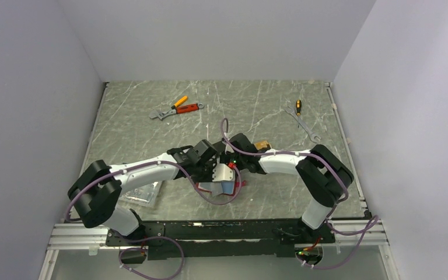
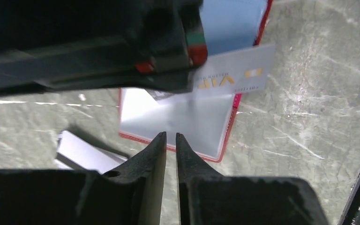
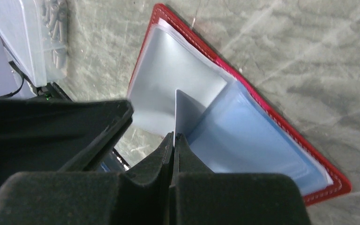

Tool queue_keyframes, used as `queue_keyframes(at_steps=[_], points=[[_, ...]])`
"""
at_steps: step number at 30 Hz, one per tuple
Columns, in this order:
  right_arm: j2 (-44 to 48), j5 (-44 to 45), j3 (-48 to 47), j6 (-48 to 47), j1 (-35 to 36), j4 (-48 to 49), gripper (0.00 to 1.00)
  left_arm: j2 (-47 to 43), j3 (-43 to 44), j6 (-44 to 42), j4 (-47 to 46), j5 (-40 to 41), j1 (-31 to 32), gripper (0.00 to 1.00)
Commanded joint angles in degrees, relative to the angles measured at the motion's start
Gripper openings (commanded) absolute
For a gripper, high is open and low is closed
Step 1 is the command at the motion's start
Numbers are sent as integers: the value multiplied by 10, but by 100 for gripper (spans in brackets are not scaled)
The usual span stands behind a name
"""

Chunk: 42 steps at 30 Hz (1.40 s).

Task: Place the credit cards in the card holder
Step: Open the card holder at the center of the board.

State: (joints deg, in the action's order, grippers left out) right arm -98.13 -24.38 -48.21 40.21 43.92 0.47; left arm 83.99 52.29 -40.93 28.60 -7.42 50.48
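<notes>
"Looking down from above, where is the card holder [image 1: 226,189]?"

"Open on the counter [image 1: 146,131], near the front middle, bluish lining up. The left arm [image 1: 146,166] and the right arm [image 1: 283,160] meet right over it, and a silver card [image 1: 227,173] shows tilted between them. A clear plastic box [image 1: 141,196] lies on the counter to the holder's left. Orange-handled tools [image 1: 178,108] and a wrench [image 1: 303,122] lie well apart at the back."

"Any other card?"

"A tan piece [image 1: 262,143] peeks out behind the right arm, but it's too small to tell."

"And the left wrist view?"

"The left gripper [image 2: 170,137] hangs over the holder's near red edge. Its jaws are all but closed, with a thin slit between them and nothing in it. Beyond them the silver card, lettered VIP, slants across the holder with one corner past the red rim. Its other end is hidden behind the right arm's black body."

"The right wrist view?"

"The right gripper [image 3: 174,137] has its jaws clamped tight on the card's edge. The card stands on edge above the open holder, at the line where the pale leaf meets the bluer one. I cannot tell whether its far edge is inside a pocket. The plastic box sits at the upper left."
</notes>
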Motion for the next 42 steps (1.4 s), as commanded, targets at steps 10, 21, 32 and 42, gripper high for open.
queue_keyframes(at_steps=[10,21,32,42], points=[[127,-43,69,9,-65,12,0,10,-66,-37,-55,29,4,17],[192,-38,120,-31,-110,-63,0,18,-68,-40,-67,50,12,16],[190,-37,130,-49,-118,-86,0,32,-66,-40,-73,69,23,15],[163,-42,149,-45,-117,-63,0,32,-63,-43,-72,72,26,14]])
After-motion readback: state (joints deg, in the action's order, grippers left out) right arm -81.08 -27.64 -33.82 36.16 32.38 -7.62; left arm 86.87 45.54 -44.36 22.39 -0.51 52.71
